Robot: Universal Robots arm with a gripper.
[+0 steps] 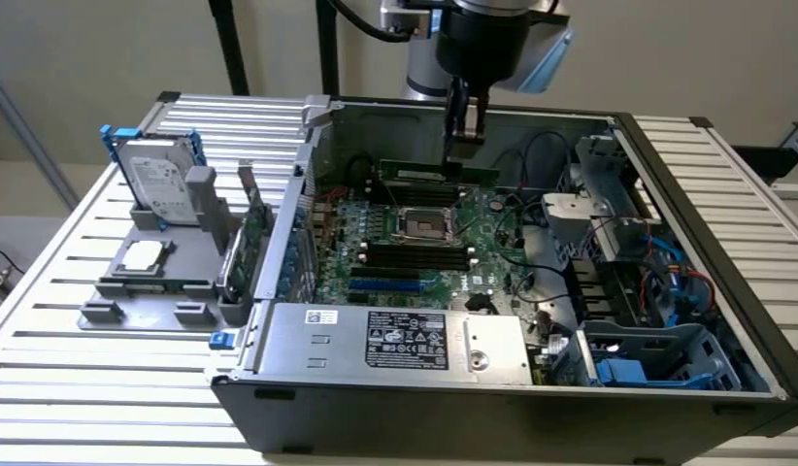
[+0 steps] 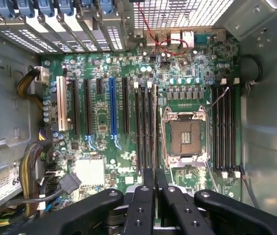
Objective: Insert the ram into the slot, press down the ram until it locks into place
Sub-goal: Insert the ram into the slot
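Note:
My gripper hangs over the open computer case, shut on the top edge of the ram. The ram is a thin green stick held on edge, level, above the motherboard. In the wrist view the gripper has its fingers pressed together with only a hairline between them. They line up with the black slot closest to the processor socket, one of several parallel slots on that side. How high the ram is above the slot cannot be told.
A second group of black slots lies on the socket's other side, and a blue slot beside the first group. The power supply, drive cage and cables crowd the case. A hard drive stands on the grey fixture outside.

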